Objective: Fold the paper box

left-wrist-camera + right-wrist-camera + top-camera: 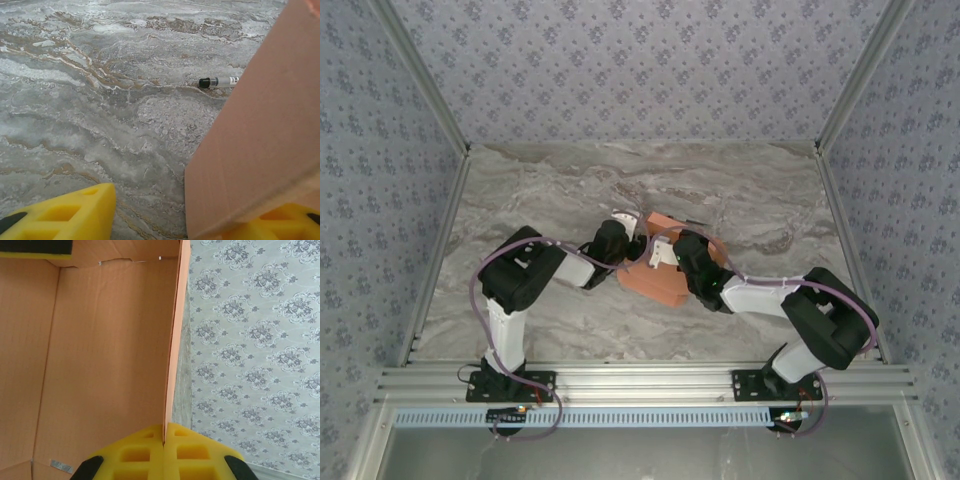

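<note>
Looks roughly halfway, going by how things lie; got the paper box sitting mid-tabletop between the two arms, already more of an open tray than a flat sheet; can make out a floor panel and at least two upright walls from the right wrist view, creases set; probably leaves the last flaps and the closing to do, since no lid seems down yet.

Found the right fingers pressed together on the top edge of one standing wall, pinching the card; found the left fingers partly open, with a card panel leaning across in front of one of them, nothing clamped.

Checked inside the box; nothing in there apart from a small strip of tape near a corner.

Also spotted a little black-capped tube lying on the tabletop just beyond the box, partly hidden behind the panel; can't tell whether touching.
</note>
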Robot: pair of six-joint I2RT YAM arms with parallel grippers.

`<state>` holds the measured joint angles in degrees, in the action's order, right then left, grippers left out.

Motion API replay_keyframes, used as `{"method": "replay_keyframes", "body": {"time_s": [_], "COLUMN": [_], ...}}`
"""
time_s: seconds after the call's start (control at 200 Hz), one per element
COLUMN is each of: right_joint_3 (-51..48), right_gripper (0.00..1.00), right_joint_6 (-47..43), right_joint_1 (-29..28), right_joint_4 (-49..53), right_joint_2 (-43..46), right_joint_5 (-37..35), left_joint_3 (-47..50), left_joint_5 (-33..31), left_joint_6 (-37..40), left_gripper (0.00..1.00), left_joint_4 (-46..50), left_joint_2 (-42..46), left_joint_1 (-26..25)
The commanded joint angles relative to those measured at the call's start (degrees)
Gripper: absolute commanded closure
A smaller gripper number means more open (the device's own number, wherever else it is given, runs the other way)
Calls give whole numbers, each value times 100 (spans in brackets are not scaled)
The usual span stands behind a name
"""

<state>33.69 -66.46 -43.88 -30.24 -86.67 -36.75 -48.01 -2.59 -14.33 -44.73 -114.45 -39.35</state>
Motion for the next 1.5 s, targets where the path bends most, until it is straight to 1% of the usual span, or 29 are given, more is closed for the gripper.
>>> {"method": "replay_keyframes", "body": {"time_s": [0.0,0.285,0.425,0.525,0.645,0.705,0.879,1.039,1.109,1.194,1.279,1.359,1.494], "right_joint_3": [-26,-3,-2,-2,5,7,5,1,-1,7,19,54,119], "right_gripper": [100,100,100,100,100,100,100,100,100,100,100,100,100], "right_joint_6": [97,141,168,192,226,243,274,315,326,335,349,389,466], "right_joint_1": [23,30,33,31,26,25,18,6,9,19,42,79,140], "right_joint_4": [729,791,809,818,835,844,858,870,871,877,888,939,1067], "right_joint_2": [-18,-10,1,1,-6,-6,-6,-16,-29,-36,-34,-36,-31], "right_joint_5": [34,28,35,49,63,71,50,50,51,37,15,4,-1], "left_joint_3": [-213,-541,-638,-640,-646,-672,-696,-822,-867,-789,-642,-543,-296], "left_joint_5": [-114,-279,-337,-465,-876,-1270,-1874,-2311,-2342,-2082,-1656,-1122,-133], "left_joint_6": [105,-113,-206,-343,-677,-882,-1389,-1702,-1754,-1689,-1482,-1324,-1030], "left_gripper": [49,62,63,67,72,74,79,84,85,84,80,73,58], "left_joint_4": [78,-9,-35,-87,-67,64,191,447,473,173,-247,-426,-696], "left_joint_2": [8,-256,-364,-423,-446,-436,-402,-349,-357,-362,-358,-350,-251], "left_joint_1": [34,33,37,38,15,-45,-151,-247,-293,-324,-296,-195,61]}}
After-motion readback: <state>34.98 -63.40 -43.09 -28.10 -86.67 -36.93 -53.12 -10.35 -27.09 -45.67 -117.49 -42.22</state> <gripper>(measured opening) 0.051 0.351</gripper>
